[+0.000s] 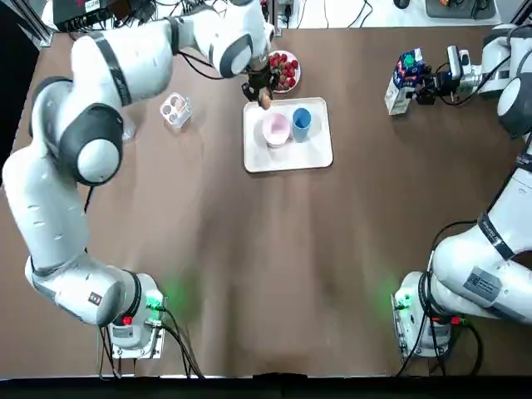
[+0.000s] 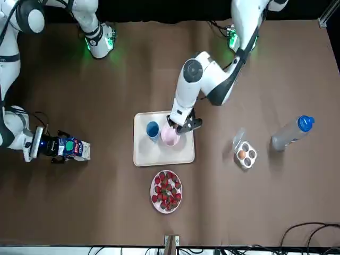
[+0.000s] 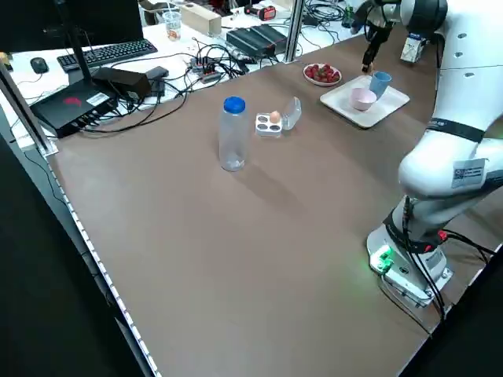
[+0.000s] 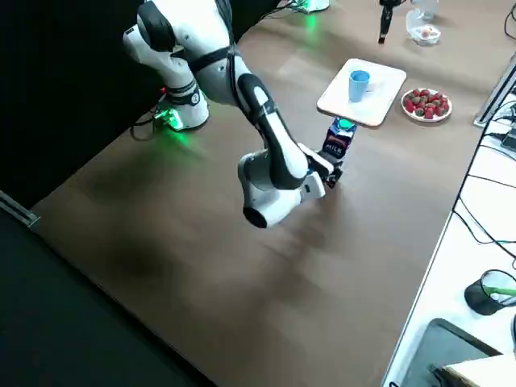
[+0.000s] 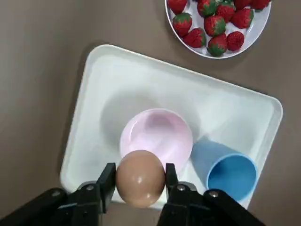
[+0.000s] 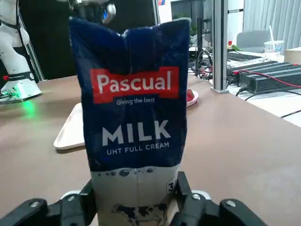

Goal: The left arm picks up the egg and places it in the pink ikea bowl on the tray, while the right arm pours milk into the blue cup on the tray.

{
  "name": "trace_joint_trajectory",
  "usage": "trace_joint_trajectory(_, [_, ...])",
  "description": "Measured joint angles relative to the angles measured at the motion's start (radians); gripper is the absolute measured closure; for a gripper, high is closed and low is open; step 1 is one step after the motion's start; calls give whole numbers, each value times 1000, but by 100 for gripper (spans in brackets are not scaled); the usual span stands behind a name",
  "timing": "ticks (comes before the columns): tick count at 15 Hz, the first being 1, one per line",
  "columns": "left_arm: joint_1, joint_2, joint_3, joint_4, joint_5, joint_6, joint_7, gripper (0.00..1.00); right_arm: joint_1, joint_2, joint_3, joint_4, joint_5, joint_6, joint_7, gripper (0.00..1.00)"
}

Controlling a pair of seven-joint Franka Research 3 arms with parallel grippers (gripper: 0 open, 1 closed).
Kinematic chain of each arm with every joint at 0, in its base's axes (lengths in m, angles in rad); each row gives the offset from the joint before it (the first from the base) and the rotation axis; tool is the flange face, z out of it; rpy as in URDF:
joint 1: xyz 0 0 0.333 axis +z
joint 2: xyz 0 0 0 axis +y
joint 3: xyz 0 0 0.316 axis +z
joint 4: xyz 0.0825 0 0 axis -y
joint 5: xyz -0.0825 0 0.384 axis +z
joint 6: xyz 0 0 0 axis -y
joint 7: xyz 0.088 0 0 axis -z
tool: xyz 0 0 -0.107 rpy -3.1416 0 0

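Note:
My left gripper point(image 5: 140, 176) is shut on a brown egg point(image 5: 140, 178) and hangs over the white tray's point(image 1: 287, 155) far edge, just beside the pink bowl point(image 1: 275, 128). The bowl point(image 5: 157, 134) has nothing in it, and the blue cup point(image 1: 302, 121) stands upright beside it on the tray. At the table's far right, my right gripper point(image 6: 135, 197) has its fingers pressed on both sides of the upright blue milk carton point(image 6: 134, 122), which stands on the table point(image 1: 402, 81).
A plate of strawberries point(image 1: 284, 71) sits just beyond the tray. A clear egg holder point(image 2: 245, 154) with one egg in it lies to the tray's left, and a water bottle point(image 2: 291, 134) with a blue cap stands farther left.

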Motion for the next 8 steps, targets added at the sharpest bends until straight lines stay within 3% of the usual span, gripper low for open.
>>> trace_joint_trajectory(4, [-120,71,112,4,0,89,-39,53,25,-61,0,1,-23,-5,82,34])
trace_joint_trajectory(8, [-167,113,146,7,0,136,-64,53,61,-104,-1,-3,-58,-4,113,34])
